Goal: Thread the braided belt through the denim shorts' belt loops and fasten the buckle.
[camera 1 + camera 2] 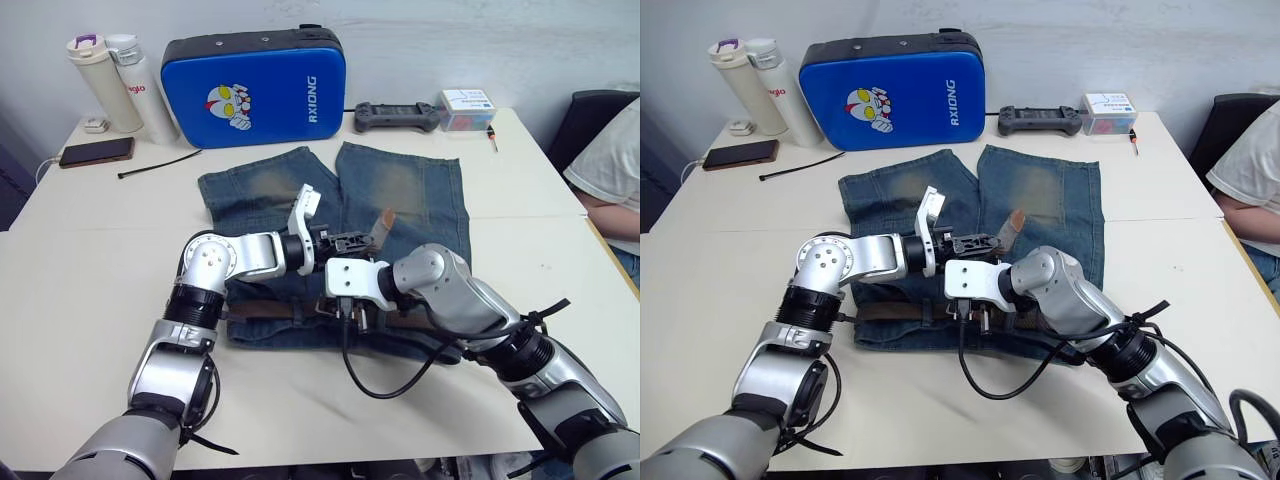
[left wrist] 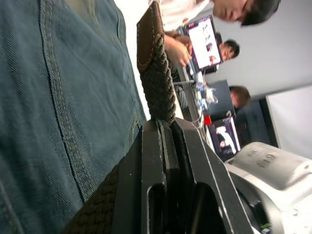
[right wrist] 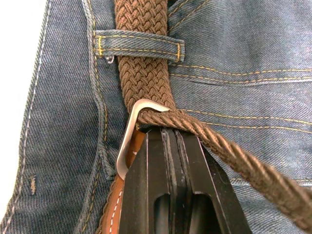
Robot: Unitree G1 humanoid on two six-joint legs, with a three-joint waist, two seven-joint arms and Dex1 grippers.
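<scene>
Shorts point(image 1: 400, 195) lie flat mid-table, legs pointing away from the robot, waistband on the near side. Belt point(image 3: 146, 73) runs along the waistband; in the right wrist view it passes under one loop point(image 3: 139, 45) and reaches the buckle point(image 3: 132, 130), whose silver frame sits just at the fingertips.

Right gripper point(image 1: 352, 312) is down on the waistband with its fingers closed on the buckle end (tan leather backing shows beside the frame). A second run of braid crosses the frame and trails off to the side, so the strap seems to be fed through or over the buckle; whether the prong is seated cannot be told.

Left gripper point(image 1: 345, 243) is raised just above the shorts, fingers pinched on the belt's free end. The tan tip point(image 2: 147, 44) sticks up beyond the fingers, and from the head it point(image 1: 381, 225) stands clear of the denim.

Progress, as a judgement:
- Threading: at least one loop done, and brown strap shows along the waistband on the left point(image 1: 265, 312). Remaining loops are hidden by the arms, so not confirmed.
- Fastening: under way, not finished. The tip end is held in the air, not tucked.

Left to do: pull the free end snug, set the prong into the braid, lay the tip flat along the waistband.
</scene>
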